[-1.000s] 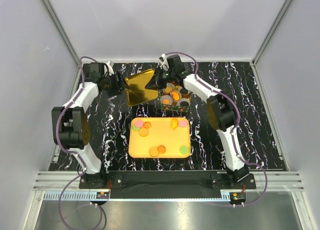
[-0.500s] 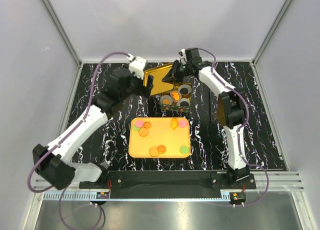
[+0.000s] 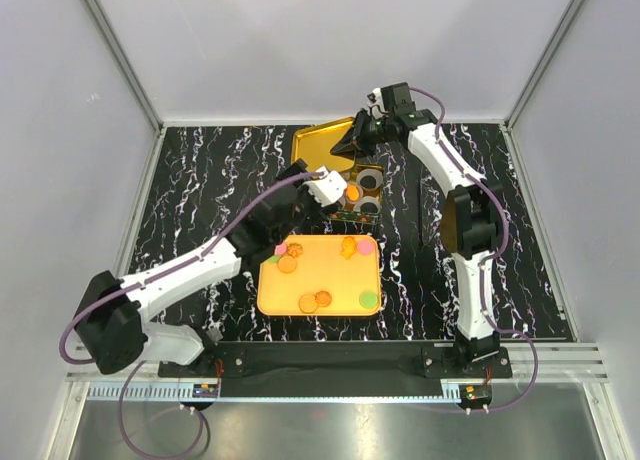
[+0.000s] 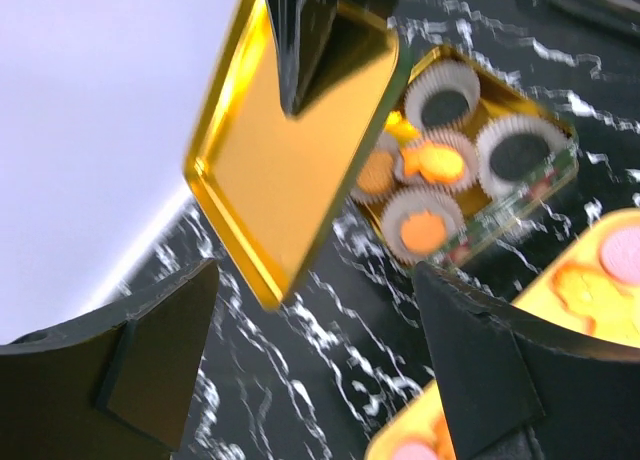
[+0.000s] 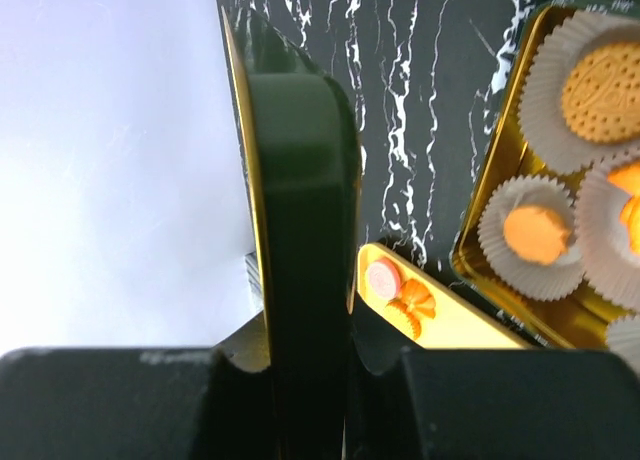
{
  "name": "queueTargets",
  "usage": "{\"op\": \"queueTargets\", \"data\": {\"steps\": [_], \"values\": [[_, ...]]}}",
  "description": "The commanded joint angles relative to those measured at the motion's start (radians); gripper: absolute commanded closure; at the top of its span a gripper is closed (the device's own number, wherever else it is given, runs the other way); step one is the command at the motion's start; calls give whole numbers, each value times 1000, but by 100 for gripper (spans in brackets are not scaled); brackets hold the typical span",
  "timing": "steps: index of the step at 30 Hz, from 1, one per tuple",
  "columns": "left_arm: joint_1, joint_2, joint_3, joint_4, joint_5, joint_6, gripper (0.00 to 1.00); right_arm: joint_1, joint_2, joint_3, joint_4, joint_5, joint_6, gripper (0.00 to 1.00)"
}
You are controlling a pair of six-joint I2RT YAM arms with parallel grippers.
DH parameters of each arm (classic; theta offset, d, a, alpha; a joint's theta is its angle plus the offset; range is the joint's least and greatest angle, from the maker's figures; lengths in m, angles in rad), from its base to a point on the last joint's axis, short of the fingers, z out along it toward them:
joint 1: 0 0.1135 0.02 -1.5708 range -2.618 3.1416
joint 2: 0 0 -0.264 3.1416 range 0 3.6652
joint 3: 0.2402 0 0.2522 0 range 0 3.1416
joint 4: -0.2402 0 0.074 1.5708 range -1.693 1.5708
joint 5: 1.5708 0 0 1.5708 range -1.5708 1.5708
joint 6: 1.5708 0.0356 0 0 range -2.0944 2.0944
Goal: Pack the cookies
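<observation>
cookies (image 3: pixel 316 301): several lie loose on the yellow tray (image 3: pixel 330 270) (mostly orange, a few pink and green); more sit in paper cups (image 4: pixel 440 72) inside the gold tin (image 4: pixel 505 212), just beyond the tray
lid (image 4: pixel 290 150): gold, tilted, off the tin, by its far left corner
right gripper (image 3: pixel 352 143): pinching the lid's edge
left gripper (image 4: pixel 315 330): fingers spread wide, nothing between them, hovering near the tin's near left corner
table (image 3: pixel 200 180): black with white marbling
</observation>
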Motion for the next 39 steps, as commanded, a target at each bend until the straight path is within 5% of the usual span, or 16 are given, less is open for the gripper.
{"op": "queueTargets", "data": {"steps": [1,15,25,32,39], "values": [[-35,13,-51,272,-61,167,15,3,-116,9,-13,-39,29,100],[-66,215,-34,613,-216,404,15,4,-245,-90,-3,-15,38,99],[-66,323,-16,848,-298,556,27,10,-276,-163,-3,-7,18,99],[-68,355,-11,894,-296,618,44,15,-282,-203,26,-25,24,98],[-71,364,4,874,-287,641,76,18,-291,-226,32,-35,14,95]]}}
